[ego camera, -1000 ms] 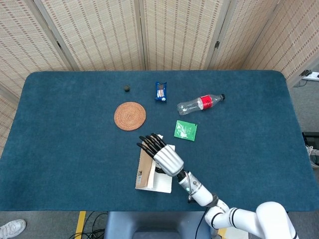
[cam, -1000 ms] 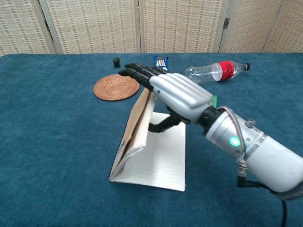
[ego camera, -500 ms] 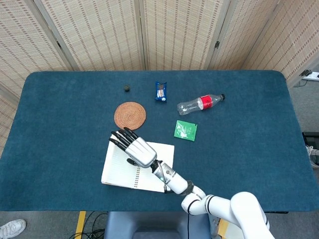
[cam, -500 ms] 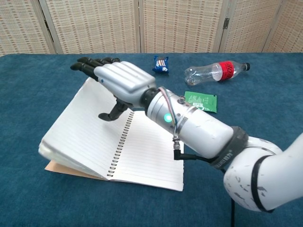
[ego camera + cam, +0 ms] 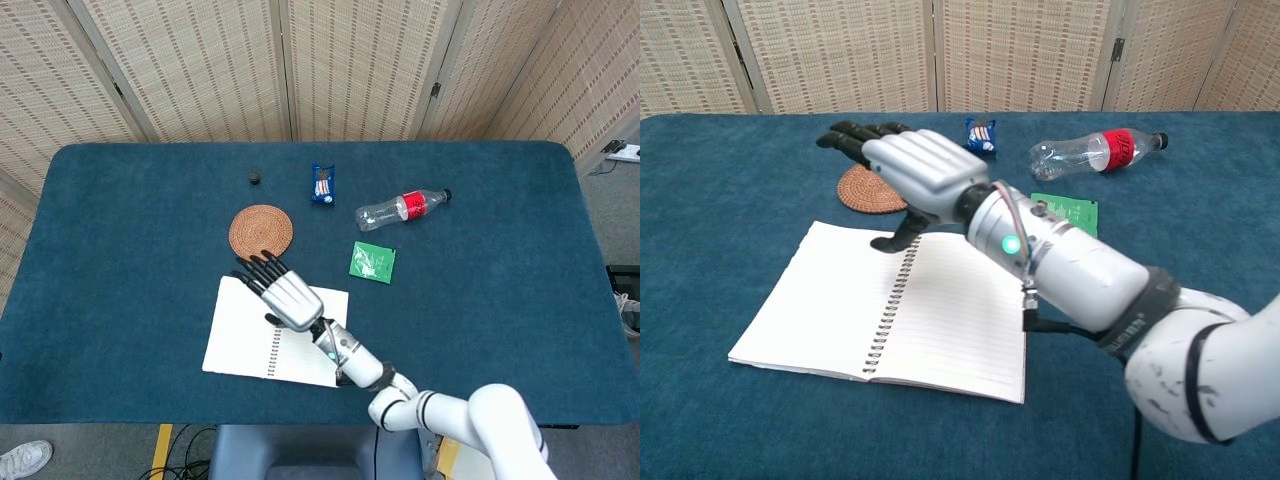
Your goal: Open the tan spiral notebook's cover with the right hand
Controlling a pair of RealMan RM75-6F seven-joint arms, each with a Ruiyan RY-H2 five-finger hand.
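Note:
The spiral notebook (image 5: 240,335) lies open and flat near the table's front edge, lined pages up on both sides of the spiral (image 5: 840,310); its tan cover is not visible. My right hand (image 5: 285,295) hovers over the notebook's far edge by the spiral, fingers stretched out and apart, holding nothing. In the chest view the right hand (image 5: 910,170) is raised above the pages, thumb pointing down toward the spiral. My left hand appears in neither view.
A round woven coaster (image 5: 261,231) lies just beyond the notebook, partly behind the fingers in the chest view. A green packet (image 5: 372,262), a plastic bottle with a red label (image 5: 403,208), a blue snack packet (image 5: 322,184) and a small dark cap (image 5: 255,178) lie farther back.
The raised leaf has fallen left and now lies flat. My right hand stayed open and moved a little at about the same height, now above the pages.

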